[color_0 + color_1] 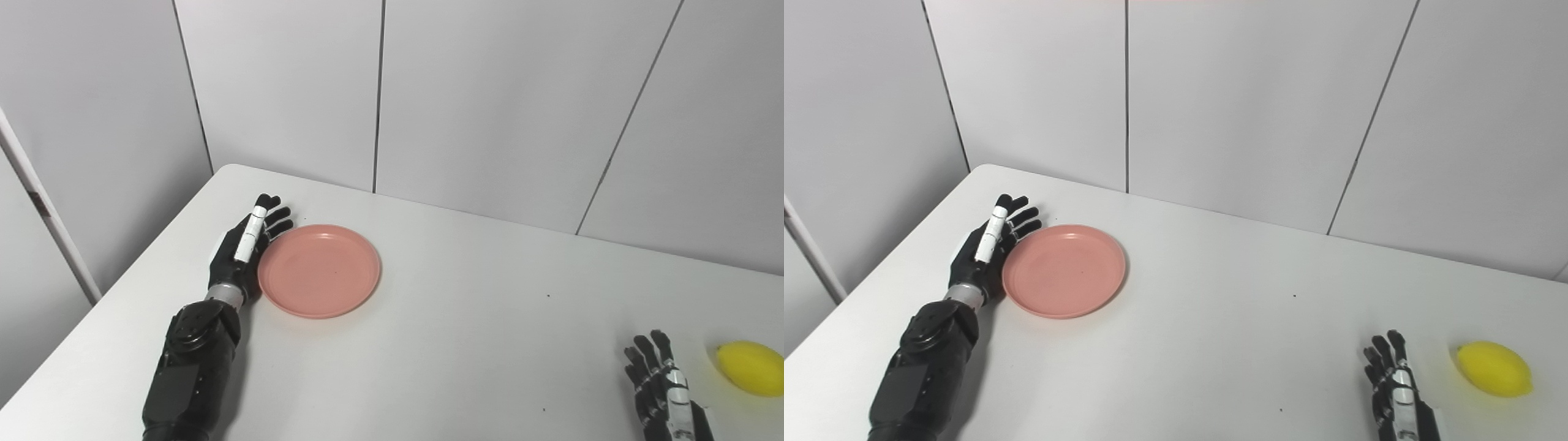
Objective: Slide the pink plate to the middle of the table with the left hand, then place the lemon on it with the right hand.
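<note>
White and bare, the table (465, 318) filled most of the view below grey wall panels (490, 104). On its left part lay the pink plate (319, 270), flat and holding nothing. The left hand (245, 245) stood on edge against the plate's left rim, fingers straight and apart, grasping nothing. The right hand (1393, 383) rested near the front right, fingers spread and empty, just beside the lemon (1494, 368).

Paired head cameras, looking down, same table (465, 343).
</note>
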